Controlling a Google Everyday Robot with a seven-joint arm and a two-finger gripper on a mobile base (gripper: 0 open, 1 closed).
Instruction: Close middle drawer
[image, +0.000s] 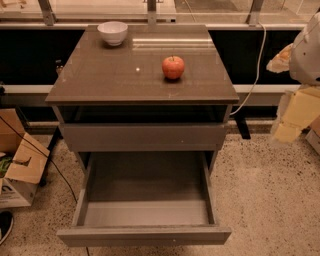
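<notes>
The middle drawer (145, 200) is pulled far out of the grey-brown cabinet, and its inside is bare. Its plain flat front (144, 235) is at the bottom of the camera view. Above it, the top drawer front (144, 137) sits just under the glossy tabletop (100, 80). My arm comes in at the right edge, with a white part (307, 50) above. My gripper (294, 119) shows as pale yellow parts to the right of the cabinet, higher than the tabletop. It is well apart from the middle drawer and touches nothing.
A red apple (173, 67) and a white bowl (112, 32) stand on the tabletop. Open cardboard boxes (20, 165) and a black cable lie on the floor to the left. A white cable (257, 70) hangs behind the cabinet on the right. The floor is speckled (270, 200).
</notes>
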